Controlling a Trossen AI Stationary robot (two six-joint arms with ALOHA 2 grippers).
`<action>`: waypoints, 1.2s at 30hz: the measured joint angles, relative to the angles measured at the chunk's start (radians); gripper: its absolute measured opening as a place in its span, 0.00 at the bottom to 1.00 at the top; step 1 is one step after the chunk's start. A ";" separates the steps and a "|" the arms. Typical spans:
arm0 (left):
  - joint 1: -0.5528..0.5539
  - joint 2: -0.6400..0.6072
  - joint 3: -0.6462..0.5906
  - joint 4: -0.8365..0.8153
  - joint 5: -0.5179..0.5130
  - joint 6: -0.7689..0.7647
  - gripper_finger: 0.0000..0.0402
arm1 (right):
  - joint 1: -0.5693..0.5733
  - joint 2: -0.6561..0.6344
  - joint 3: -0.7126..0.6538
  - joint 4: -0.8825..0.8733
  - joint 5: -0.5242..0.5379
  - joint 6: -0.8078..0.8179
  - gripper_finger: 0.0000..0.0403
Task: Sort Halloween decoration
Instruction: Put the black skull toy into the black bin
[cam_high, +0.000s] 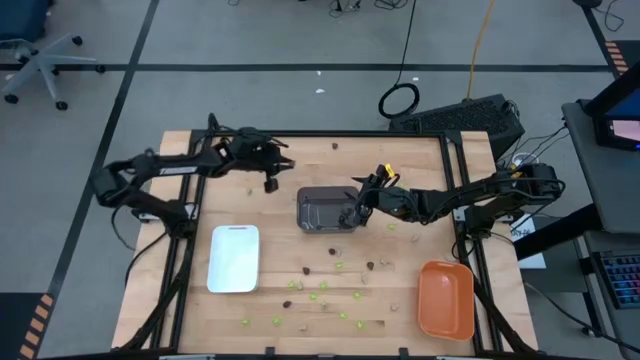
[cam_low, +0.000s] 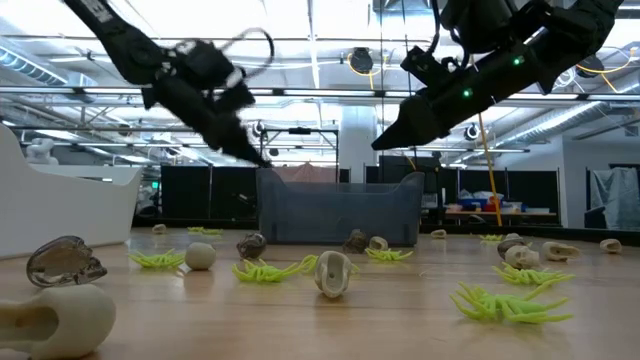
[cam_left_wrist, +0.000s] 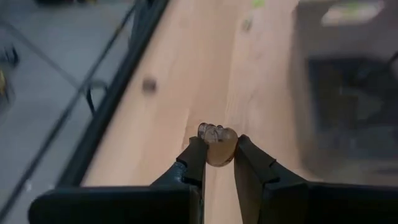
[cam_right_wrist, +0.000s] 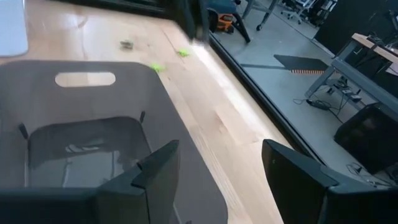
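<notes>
Left gripper holds one trinket above the table; right gripper hovers at the dark grey tray.

The left arm reaches across from the tray's far-left side, its left gripper (cam_left_wrist: 219, 155) pinched narrow around a translucent tan-brown trinket (cam_left_wrist: 216, 144), lifted clear of the wooden table (cam_high: 280, 160) just beside the dark grey tray (cam_high: 322, 209). The right arm stretches low toward the tray's opposite end, its right gripper (cam_right_wrist: 217, 171) spread wide and empty over the rim. Most of the other trinkets (cam_high: 322, 296) lie scattered on the near side of the tray, between a white tray (cam_high: 234, 259) and an orange tray (cam_high: 445, 300).
</notes>
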 joint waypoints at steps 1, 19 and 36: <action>-0.009 -0.028 0.000 -0.002 0.004 0.019 0.11 | 0.000 0.000 0.000 0.000 0.000 0.000 0.53; -0.290 -0.233 0.000 0.040 -0.144 0.696 0.13 | 0.020 0.000 0.000 0.002 0.003 -0.009 0.53; -0.312 -0.231 0.000 0.080 -0.121 -0.077 0.15 | 0.020 -0.013 0.000 0.003 0.002 -0.004 0.53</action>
